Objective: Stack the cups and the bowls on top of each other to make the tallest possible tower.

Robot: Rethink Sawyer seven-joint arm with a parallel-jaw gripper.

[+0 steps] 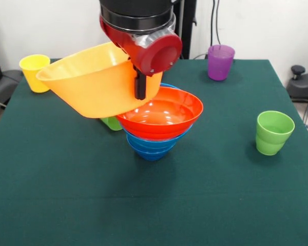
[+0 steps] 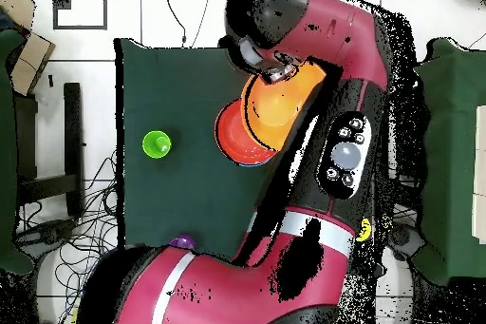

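Observation:
My gripper (image 1: 139, 91) is shut on the rim of the big yellow-orange bowl (image 1: 92, 82), which hangs tilted with its open side up and to the left. One black finger lies against the bowl's outer wall; the other is hidden inside. The bowl's lower edge sits just above the left rim of the tower (image 1: 159, 123), an orange-red bowl (image 1: 167, 113) nested on blue bowls (image 1: 151, 146). From overhead, the gripper (image 2: 273, 75) and the yellow-orange bowl (image 2: 283, 102) overlap the orange-red bowl (image 2: 235, 138).
On the green table (image 1: 220, 205) stand a yellow cup (image 1: 35, 72) at the far left, a purple cup (image 1: 220, 61) at the far right, and a green cup (image 1: 273, 132) at the right. Another green cup (image 1: 111, 123) peeks out behind the tower. Overhead, the arm hides much of the table (image 2: 161, 83).

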